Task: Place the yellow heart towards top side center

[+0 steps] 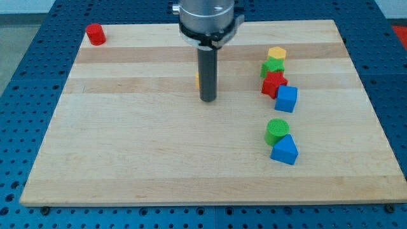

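Note:
My tip (208, 100) rests on the wooden board (127, 140) a little above its middle. A small sliver of a yellow block (197, 81) shows just left of the rod, mostly hidden behind it; its shape cannot be made out. It lies touching or very near the rod's far side. A yellow hexagon block (276, 53) sits at the view's upper right.
A red cylinder (95, 34) stands at the top left corner. Right of centre, a green block (272, 66), a red star (273, 83) and a blue cube (286, 98) cluster below the yellow hexagon. Lower down, a green cylinder (276, 130) touches a blue triangular block (284, 150).

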Robot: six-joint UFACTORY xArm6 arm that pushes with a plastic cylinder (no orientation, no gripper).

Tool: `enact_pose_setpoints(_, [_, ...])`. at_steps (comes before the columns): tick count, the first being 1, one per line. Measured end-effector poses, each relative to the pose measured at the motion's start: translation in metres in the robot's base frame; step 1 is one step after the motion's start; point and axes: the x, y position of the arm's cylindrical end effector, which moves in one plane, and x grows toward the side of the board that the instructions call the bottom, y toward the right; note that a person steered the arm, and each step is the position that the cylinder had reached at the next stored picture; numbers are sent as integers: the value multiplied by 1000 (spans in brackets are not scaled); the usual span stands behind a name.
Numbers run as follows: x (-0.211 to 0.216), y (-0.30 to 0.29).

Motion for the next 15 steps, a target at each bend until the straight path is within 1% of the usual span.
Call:
enact_pose_setpoints(1, [-39,-4])
enact_pose_setpoints(2, [-57,-3])
enact_pose_setpoints(3, [-31,-3])
enact_pose_setpoints(4, [-29,18])
enact_pose_setpoints(6, [-120,11])
enact_pose_setpoints(8, [-123,-8])
enact_pose_setpoints(9, [-138,-35])
enact_pose_setpoints(10, [-146,-38])
enact_pose_setpoints(12, [-126,-32])
enact_pose_setpoints(14, [-172,-19])
enact_pose_setpoints(15, [-175,-19])
